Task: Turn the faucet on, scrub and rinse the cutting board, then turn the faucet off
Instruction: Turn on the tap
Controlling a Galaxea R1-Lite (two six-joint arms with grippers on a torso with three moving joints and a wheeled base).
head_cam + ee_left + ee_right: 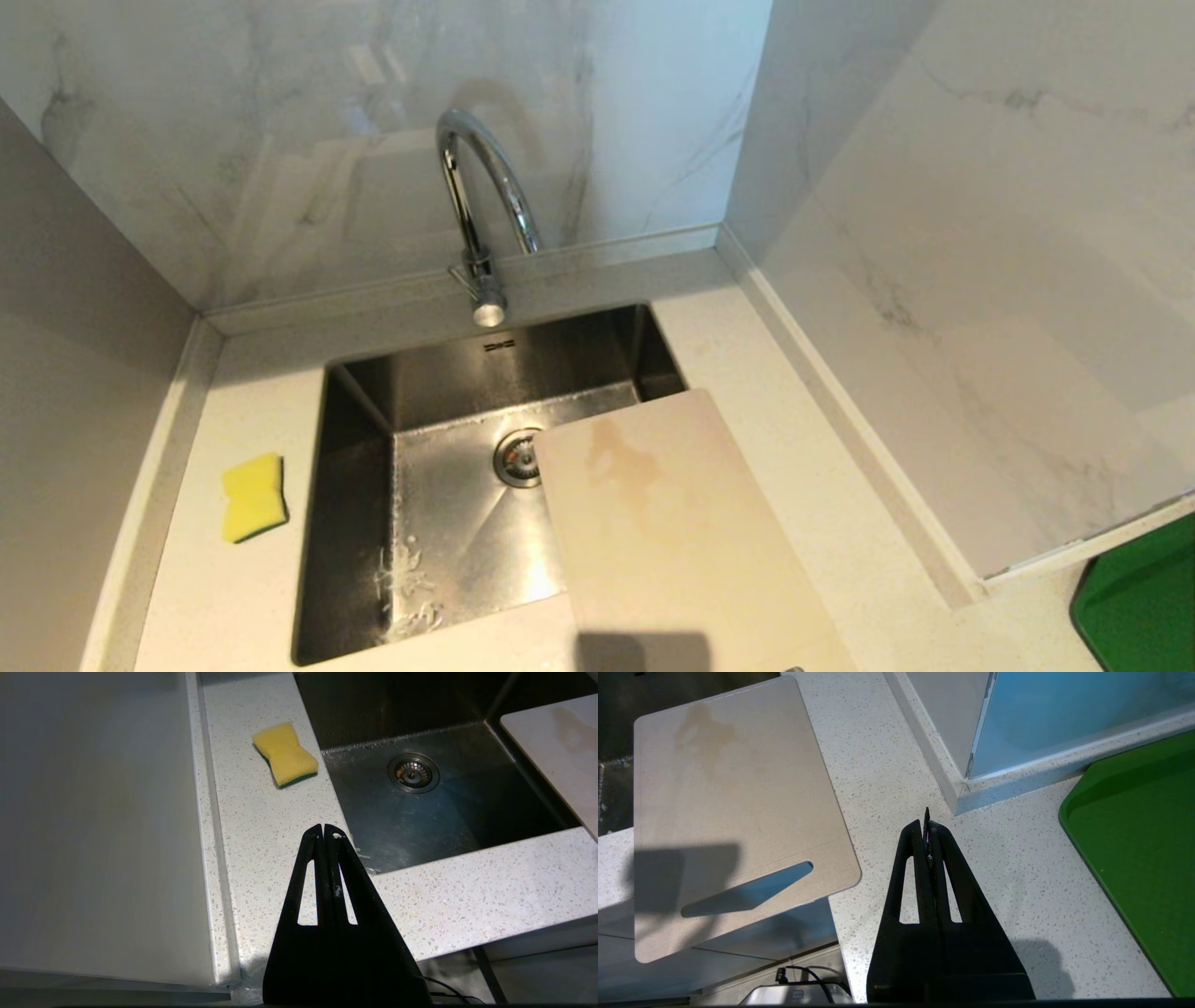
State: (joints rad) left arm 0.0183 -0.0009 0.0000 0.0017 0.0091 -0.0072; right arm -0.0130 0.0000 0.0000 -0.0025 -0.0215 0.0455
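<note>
One faucet (481, 201), one cutting board (672, 532), one sponge (253, 497), one sink (364, 523)

Glossy chrome faucet (481, 187), brushed steel sink (355, 523), matt stained plastic cutting board (672, 532).

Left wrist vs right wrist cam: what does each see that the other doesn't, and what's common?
Only left wrist: yellow sponge on the counter, sink drain, shut left end effector.
Only right wrist: green tray, the cutting board's slot handle overhanging the counter edge, shut right end effector.
Both: stained cutting board, speckled countertop.
</note>
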